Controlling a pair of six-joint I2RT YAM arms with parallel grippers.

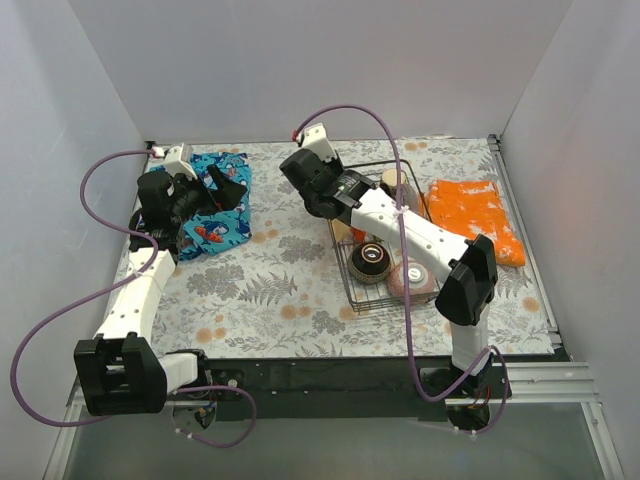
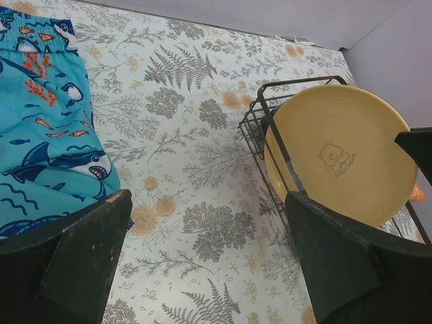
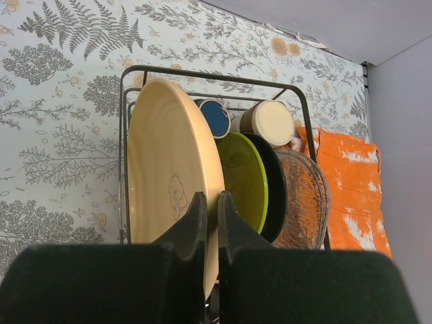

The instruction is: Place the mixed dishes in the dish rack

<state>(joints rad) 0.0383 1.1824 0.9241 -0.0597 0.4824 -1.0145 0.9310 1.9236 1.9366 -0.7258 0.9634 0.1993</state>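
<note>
Right gripper (image 3: 211, 202): fingers clamped on rim of yellow plate (image 3: 169, 162), bear print, upright in rack (image 1: 346, 272), right of worktop centre. Rack also holds green plate (image 3: 243, 175) and dark plate (image 3: 277, 196), upright; blue mug (image 3: 216, 116), beige cup (image 3: 270, 123), far end; brown-ringed bowl (image 1: 370, 262), pink bowl (image 1: 412, 280), near end. Left gripper (image 2: 209, 270): fingers apart, empty, by cloth (image 2: 40, 135), far left corner.
</note>
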